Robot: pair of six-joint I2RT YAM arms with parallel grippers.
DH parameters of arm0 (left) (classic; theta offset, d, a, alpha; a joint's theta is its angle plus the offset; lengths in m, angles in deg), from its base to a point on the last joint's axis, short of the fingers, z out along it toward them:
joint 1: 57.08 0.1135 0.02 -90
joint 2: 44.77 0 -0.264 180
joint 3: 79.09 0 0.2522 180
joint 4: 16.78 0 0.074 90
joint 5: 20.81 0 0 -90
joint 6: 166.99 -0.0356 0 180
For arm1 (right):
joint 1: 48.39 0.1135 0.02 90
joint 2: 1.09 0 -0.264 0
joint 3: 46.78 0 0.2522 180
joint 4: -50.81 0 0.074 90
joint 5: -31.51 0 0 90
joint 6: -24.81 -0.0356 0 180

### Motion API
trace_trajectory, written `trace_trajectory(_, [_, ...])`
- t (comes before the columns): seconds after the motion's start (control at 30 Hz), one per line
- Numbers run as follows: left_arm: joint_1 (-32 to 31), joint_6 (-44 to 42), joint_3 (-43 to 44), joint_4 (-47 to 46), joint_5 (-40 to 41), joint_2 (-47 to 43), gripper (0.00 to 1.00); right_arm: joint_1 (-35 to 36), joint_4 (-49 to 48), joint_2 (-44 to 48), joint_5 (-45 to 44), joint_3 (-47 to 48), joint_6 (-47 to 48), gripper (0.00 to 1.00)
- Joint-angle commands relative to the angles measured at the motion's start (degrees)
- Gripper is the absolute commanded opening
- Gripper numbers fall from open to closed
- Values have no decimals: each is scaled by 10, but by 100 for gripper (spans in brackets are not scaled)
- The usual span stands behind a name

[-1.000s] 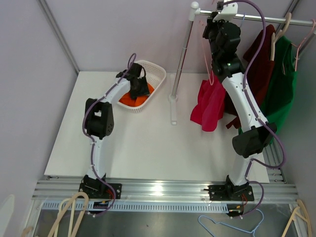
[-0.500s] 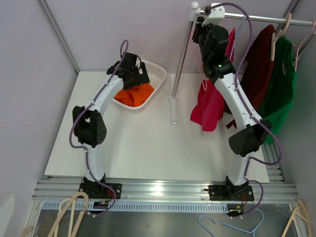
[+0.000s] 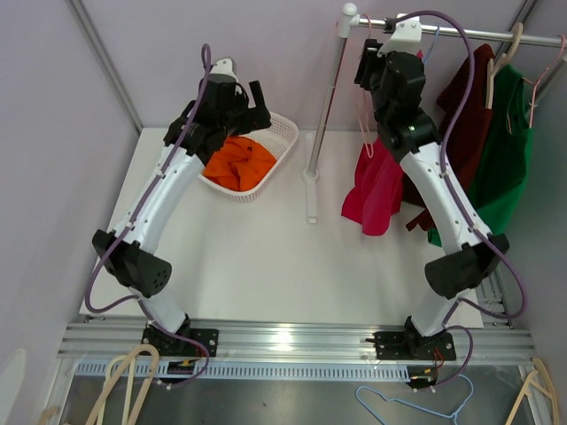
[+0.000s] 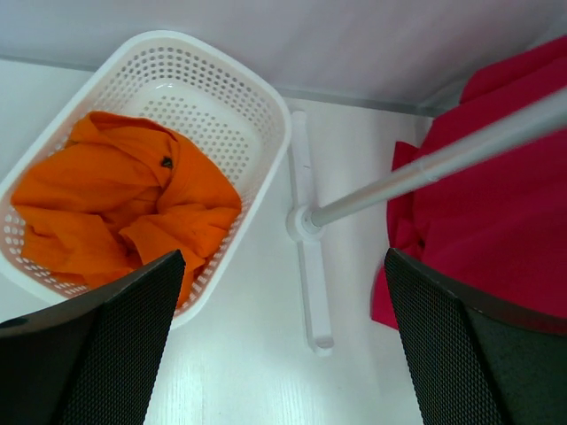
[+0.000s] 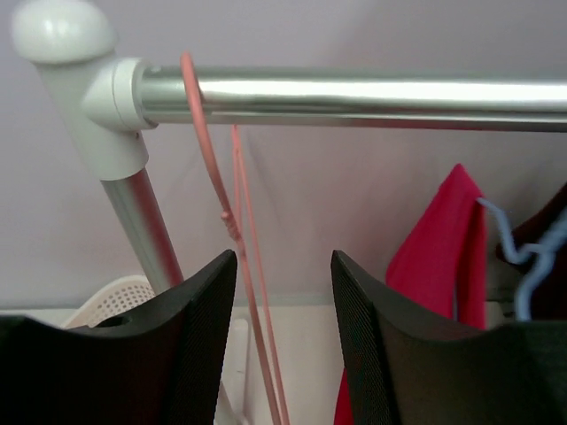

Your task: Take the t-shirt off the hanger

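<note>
Orange crumpled cotton t-shirt [image 3: 239, 166] lies heaped in the white perforated plastic basket [image 4: 221, 106] at the far left of the white counter [image 3: 266, 257]. A second ago the left claw [image 4: 283, 266] was down in that basket on the cloth. Now we see the arm lifted well above it, with the shirt left behind. We take that to mean this garment is delivered and off its hanger. The left claw stands wide, its two black mesh-faced fingers [image 4: 115, 345] far apart with nothing between them, and it touches neither shirt nor basket.

Further right is the grey metal upright of the clothes rack [image 3: 323, 97], and a thin pink wire hanger [image 5: 239, 204] hooked over the shiny horizontal rail [image 5: 354, 93]. The right claw [image 5: 283, 266] has stayed up at the rail through the last second, shifting sideways a little and ending just under the pink hook. It is parted to a middling gap and grips nothing. The pink wire drops through that gap, though we cannot tell whether it lies between the fingers or beyond them.

Below and to the right hangs the crimson limp t-shirt [image 3: 376, 190], drooping low, so we judge it the next one to free. We cannot tell whether the pink hanger or the pale blue one [image 5: 509, 248] carries it. Past it hang a dark maroon garment [image 3: 465, 106] and a green one [image 3: 500, 150].
</note>
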Motion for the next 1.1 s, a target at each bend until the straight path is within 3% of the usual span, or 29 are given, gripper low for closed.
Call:
trace_trajectory(0.0, [-39, -22, -26, -43, 22, -53, 99, 2, 13, 93, -29, -15, -22, 52])
trace_trajectory(0.23, [-133, -110, -98, -165, 85, -103, 99, -13, 164, 80, -90, 88, -38, 55])
trace_trajectory(0.47, [-191, -166, -142, -251, 60, -141, 99, -53, 233, 62, -118, 122, -60, 57])
trace_trajectory(0.7, [-219, -203, -150, -268, 17, -157, 100, -111, 284, 13, -81, 175, -83, 57])
trace_trajectory(1.07, [-251, -231, -153, -284, 27, -155, 99, -153, 297, -39, -35, 212, -100, 53])
